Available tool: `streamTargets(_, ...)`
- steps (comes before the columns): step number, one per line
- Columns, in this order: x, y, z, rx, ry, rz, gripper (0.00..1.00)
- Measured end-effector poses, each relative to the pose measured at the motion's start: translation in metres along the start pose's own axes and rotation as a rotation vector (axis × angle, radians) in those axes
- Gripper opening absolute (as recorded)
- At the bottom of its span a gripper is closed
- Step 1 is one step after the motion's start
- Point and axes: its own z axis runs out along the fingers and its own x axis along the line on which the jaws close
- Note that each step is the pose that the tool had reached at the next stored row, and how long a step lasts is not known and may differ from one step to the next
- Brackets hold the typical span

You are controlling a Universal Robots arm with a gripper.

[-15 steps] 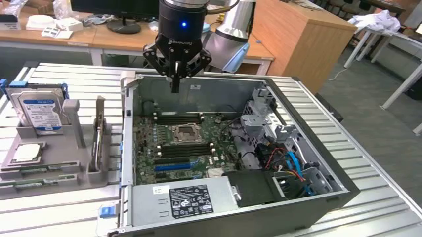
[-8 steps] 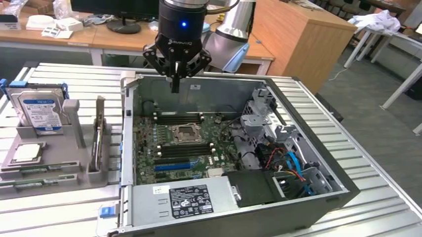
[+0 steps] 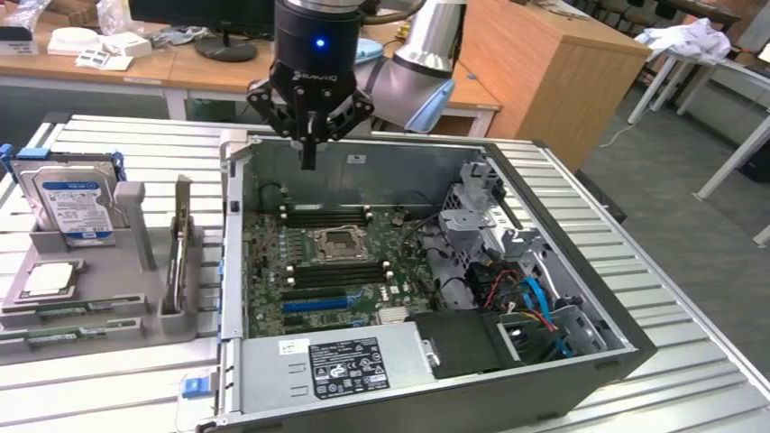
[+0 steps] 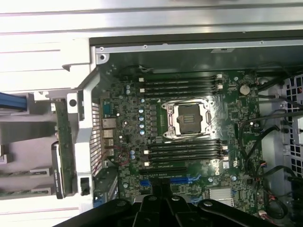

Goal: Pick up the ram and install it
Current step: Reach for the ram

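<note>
Gripper (image 3: 309, 161) hangs in the upper middle of the exterior frame, over the back edge of the open computer case (image 3: 240, 236). Its fingers are pressed together into a single dark tip pointing straight down at the case's far wall, above the motherboard (image 3: 361, 298) and not touching it.

The ram (image 3: 54, 335) is well apart from the gripper, at the lower left of the exterior frame. It stands on its long edge as a thin green strip in a slot of the grey holder (image 3: 135, 271). A second strip like it lies just beside it, nearer the case's height in the frame.

Same holder: a silver-and-blue hard drive (image 3: 75, 203) stands upright at its far end, and a green card with a metal bracket (image 3: 180, 248) stands on edge along the side nearest the case.

Inside the case, rows of black memory slots (image 3: 327, 216) flank the CPU socket (image 3: 341, 244). The power supply (image 3: 331, 365) sits at the near edge. Everything rests on a slatted metal table (image 3: 673, 298).
</note>
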Motion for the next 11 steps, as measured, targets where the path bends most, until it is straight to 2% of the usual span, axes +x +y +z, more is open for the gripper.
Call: streamTargets(11,0.026,-0.0019,-0.0002,-0.0001,0.0000,0.000,0.11)
